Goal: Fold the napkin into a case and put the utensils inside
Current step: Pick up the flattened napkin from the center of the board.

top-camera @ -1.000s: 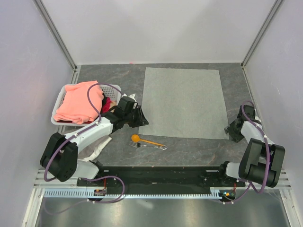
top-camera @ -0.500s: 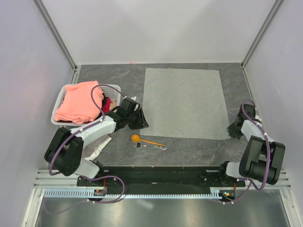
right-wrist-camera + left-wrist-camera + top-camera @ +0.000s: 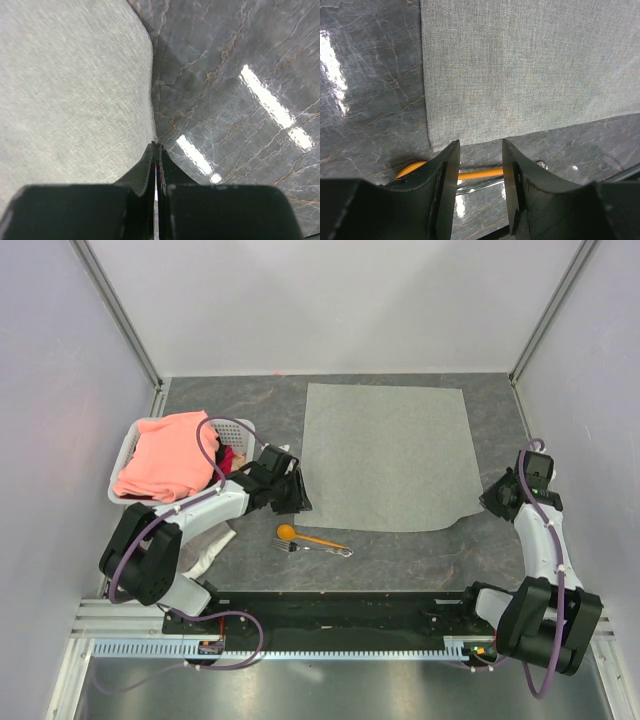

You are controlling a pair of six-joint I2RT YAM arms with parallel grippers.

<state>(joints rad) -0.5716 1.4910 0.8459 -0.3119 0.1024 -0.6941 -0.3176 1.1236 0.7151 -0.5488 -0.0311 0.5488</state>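
The napkin (image 3: 385, 455) is lying spread out in the upper middle of the top view, on the dark marbled surface (image 3: 230, 405). The right pincer (image 3: 497, 498) is pinching the cloth's lower right corner with its fingers pressed together, and that corner is curling inward. The left pincer (image 3: 298, 495) is hovering at the napkin's lower left corner with its jaws standing apart and gripping nothing. The orange spoon (image 3: 300, 535) and the fork (image 3: 325, 549) are lying side by side just below that corner. At left, a white basket (image 3: 128, 450) is holding a pink cloth (image 3: 165, 455).
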